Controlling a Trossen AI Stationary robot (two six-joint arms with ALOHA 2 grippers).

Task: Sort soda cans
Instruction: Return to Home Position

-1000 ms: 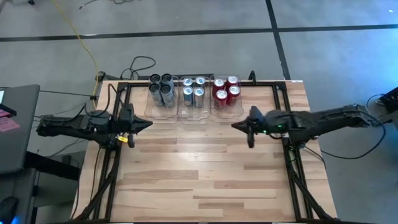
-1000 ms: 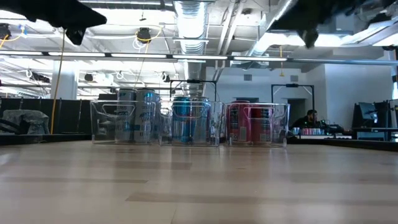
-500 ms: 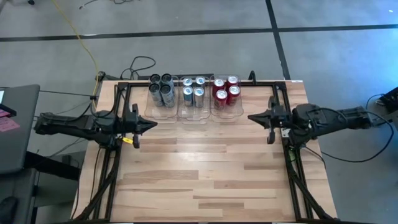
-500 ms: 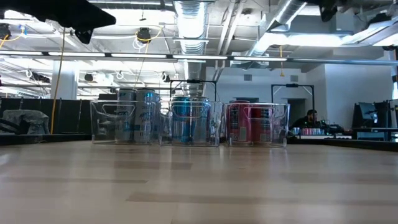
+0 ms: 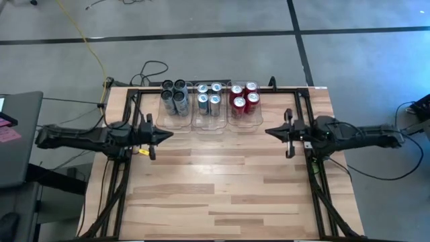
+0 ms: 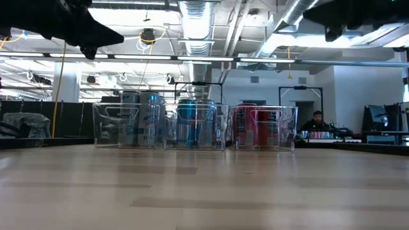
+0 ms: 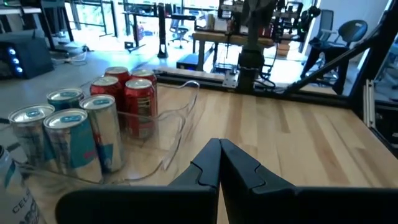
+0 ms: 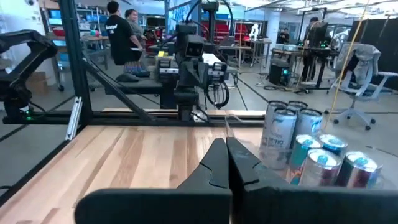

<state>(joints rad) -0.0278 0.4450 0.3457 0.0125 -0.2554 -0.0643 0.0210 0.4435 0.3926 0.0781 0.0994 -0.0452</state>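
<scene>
Though empty, left pincer (image 7: 219, 143) (right (image 8: 226, 142) too) closed.

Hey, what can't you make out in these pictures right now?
Low view: soda cans, back rows hidden behind the front ones in the clear bins.
Left wrist view: dark grey cans, mostly cut off by the picture's edge.
High view: can labels, too small to read.

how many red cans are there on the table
4. The red cans all stand in a two-by-two cluster inside the rightmost clear bin of the row at the far edge of the table. The overhead view shows none hidden.
</scene>
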